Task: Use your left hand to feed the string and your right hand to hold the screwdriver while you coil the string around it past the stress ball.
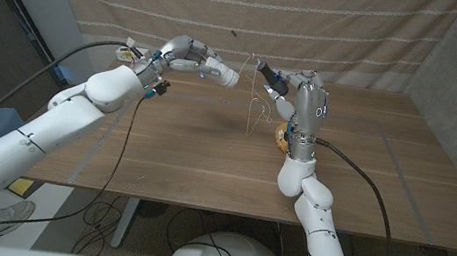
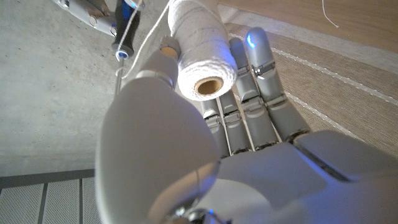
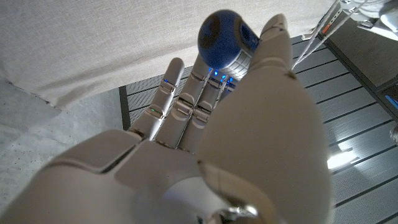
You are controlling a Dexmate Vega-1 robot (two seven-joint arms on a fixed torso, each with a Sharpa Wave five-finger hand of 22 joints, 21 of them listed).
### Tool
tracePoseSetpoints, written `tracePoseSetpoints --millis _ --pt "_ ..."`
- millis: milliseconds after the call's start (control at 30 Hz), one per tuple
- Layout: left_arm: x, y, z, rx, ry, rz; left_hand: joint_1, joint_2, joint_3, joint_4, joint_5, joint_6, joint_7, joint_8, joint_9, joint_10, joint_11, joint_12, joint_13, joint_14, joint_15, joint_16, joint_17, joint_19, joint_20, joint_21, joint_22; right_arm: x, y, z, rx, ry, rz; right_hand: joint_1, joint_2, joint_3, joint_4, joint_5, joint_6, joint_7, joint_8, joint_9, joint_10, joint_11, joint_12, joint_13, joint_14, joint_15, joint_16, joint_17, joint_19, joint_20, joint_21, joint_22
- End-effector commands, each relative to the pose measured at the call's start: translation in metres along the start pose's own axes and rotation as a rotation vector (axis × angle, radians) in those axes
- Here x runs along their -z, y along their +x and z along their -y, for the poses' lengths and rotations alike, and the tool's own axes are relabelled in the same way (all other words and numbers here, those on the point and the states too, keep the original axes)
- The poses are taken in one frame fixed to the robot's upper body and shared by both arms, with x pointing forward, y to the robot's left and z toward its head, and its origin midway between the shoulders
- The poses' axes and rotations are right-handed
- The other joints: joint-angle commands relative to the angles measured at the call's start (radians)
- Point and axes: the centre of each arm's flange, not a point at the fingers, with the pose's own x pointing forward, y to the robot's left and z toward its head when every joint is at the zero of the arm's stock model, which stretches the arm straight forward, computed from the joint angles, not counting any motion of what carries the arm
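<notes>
While the thin white string (image 1: 254,105) dangles in loose loops above the wooden table (image 1: 207,156), the left hand (image 1: 186,59) grips the white twine spool (image 2: 202,53), fingers wrapped round it. Opposite, the right hand (image 1: 303,102) clasps the blue-handled screwdriver (image 3: 225,38), raised mid-air. A yellow stress ball (image 1: 281,137) sits below that wrist. Best played, I'd say: take out the slack, feed slowly, circle the shaft evenly.
</notes>
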Motion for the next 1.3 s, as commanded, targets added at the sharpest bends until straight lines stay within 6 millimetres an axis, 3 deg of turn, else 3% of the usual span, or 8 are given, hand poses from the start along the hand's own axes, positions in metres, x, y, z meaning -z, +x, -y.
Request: tracePoseSetpoints --millis 33,633,1300 --pt "-0.015 0.005 0.032 0.197 0.027 0.024 0.218 0.223 0.009 -0.001 0.007 0.022 0.02 0.003 0.006 0.046 -0.032 0.006 0.03 0.157 -0.206 -0.003 0.004 0.005 -0.121 0.008 -0.001 0.017 0.005 -0.015 -0.027 -0.147 -0.053 0.196 0.2 -0.008 0.002 0.003 0.064 -0.051 0.007 0.005 0.008 -0.003 -0.004 0.003 0.011 -0.017 -0.004 0.005 -0.009 -0.16 0.007 0.002" --pt "-0.03 0.004 0.036 0.245 -0.043 0.102 0.218 0.225 0.009 -0.001 0.006 0.022 0.018 0.0 0.008 0.047 -0.031 0.001 0.035 0.16 -0.207 -0.006 0.008 0.004 -0.121 0.009 -0.001 0.038 -0.014 -0.042 -0.162 -0.362 0.007 0.203 0.204 -0.023 0.006 0.005 0.067 -0.052 0.008 0.005 0.009 -0.008 -0.012 0.007 0.014 -0.018 -0.009 0.01 -0.015 -0.16 0.016 0.001" --pt "-0.04 0.005 0.014 0.113 -0.174 0.234 0.218 0.224 0.009 -0.002 0.006 0.028 0.021 -0.003 0.008 0.051 -0.032 -0.005 0.038 0.162 -0.204 -0.014 0.006 0.002 -0.12 0.009 -0.001 0.053 -0.04 -0.051 -0.271 -0.397 0.092 0.211 0.209 -0.036 0.009 0.007 0.069 -0.052 0.008 0.005 0.012 -0.003 -0.018 0.011 0.015 -0.019 -0.015 0.015 -0.022 -0.16 0.023 -0.001"
